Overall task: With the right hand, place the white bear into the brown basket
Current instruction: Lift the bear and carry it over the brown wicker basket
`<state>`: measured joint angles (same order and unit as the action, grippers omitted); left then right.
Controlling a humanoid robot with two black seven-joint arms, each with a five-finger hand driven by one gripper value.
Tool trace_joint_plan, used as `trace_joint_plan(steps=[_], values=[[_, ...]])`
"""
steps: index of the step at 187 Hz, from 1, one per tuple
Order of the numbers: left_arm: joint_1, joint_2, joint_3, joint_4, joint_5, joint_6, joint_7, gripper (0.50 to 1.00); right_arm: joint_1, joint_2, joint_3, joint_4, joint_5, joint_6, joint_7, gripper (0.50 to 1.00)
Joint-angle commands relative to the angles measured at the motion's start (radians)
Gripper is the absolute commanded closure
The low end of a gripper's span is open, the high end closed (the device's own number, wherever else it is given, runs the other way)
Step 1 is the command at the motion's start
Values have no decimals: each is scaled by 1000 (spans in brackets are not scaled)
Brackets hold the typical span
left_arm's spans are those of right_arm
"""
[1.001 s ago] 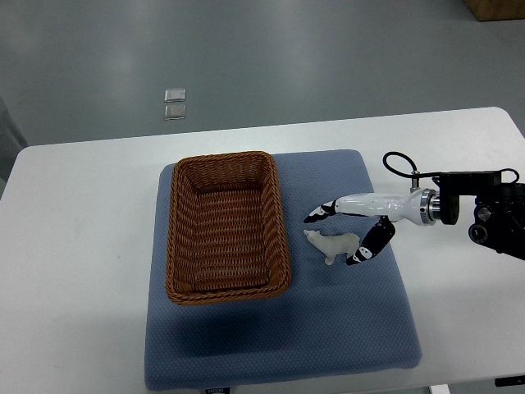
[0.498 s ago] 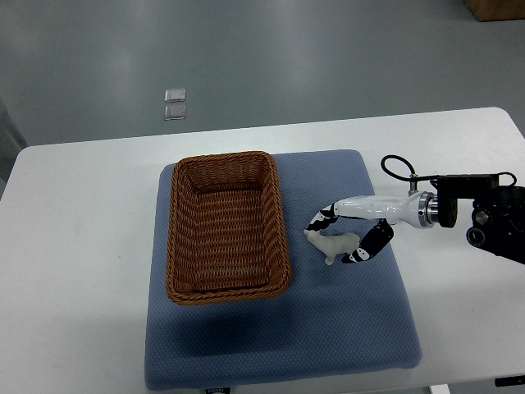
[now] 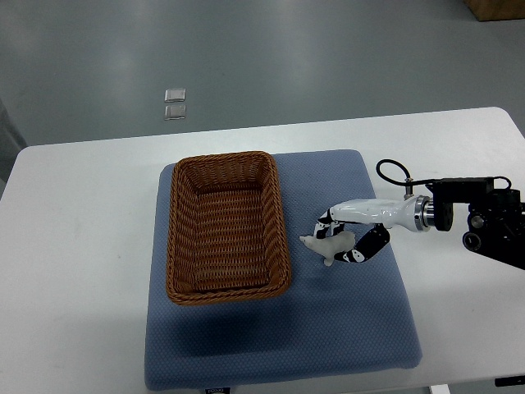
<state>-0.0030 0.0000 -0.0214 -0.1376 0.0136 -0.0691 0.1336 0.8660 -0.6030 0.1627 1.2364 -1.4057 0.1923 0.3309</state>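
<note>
The white bear [image 3: 326, 245] lies on the blue mat [image 3: 328, 328], just right of the brown basket [image 3: 225, 226], its head pointing toward the basket. My right hand [image 3: 338, 239] reaches in from the right edge and its black-tipped fingers [image 3: 324, 220] are closed around the bear's body from behind and in front. The bear still looks to be resting on the mat. The woven basket stands empty on the left half of the mat. The left arm does not show.
The mat lies on a white table [image 3: 74, 246]. A black cable loop [image 3: 392, 171] rises from the right wrist. Two small clear squares [image 3: 174, 103] lie on the grey floor beyond the table.
The right hand's fingers have drawn in from a wide spread around the bear to a grasp on it. The bear has shifted slightly left, toward the basket.
</note>
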Motion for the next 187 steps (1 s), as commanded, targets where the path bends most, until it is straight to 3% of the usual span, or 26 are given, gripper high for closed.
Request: trace_joint_plan(steps=[1, 48, 86, 142, 187], values=[[0, 0, 0, 1, -1, 0, 0, 500, 8, -12, 9, 2, 7, -2, 2, 1000], [0, 0, 0, 0, 0, 0, 0, 500, 102, -61, 52, -2, 20, 12, 5, 1000], [0, 0, 2, 0, -1, 0, 0, 500, 222, -35, 51, -14, 19, 12, 0, 1000], [0, 0, 2, 0, 0, 0, 0, 500, 309, 178, 32, -48, 5, 33, -3, 1000], [1, 0, 2, 0, -1, 0, 0, 500, 306, 370, 3, -176, 2, 33, -3, 1000]])
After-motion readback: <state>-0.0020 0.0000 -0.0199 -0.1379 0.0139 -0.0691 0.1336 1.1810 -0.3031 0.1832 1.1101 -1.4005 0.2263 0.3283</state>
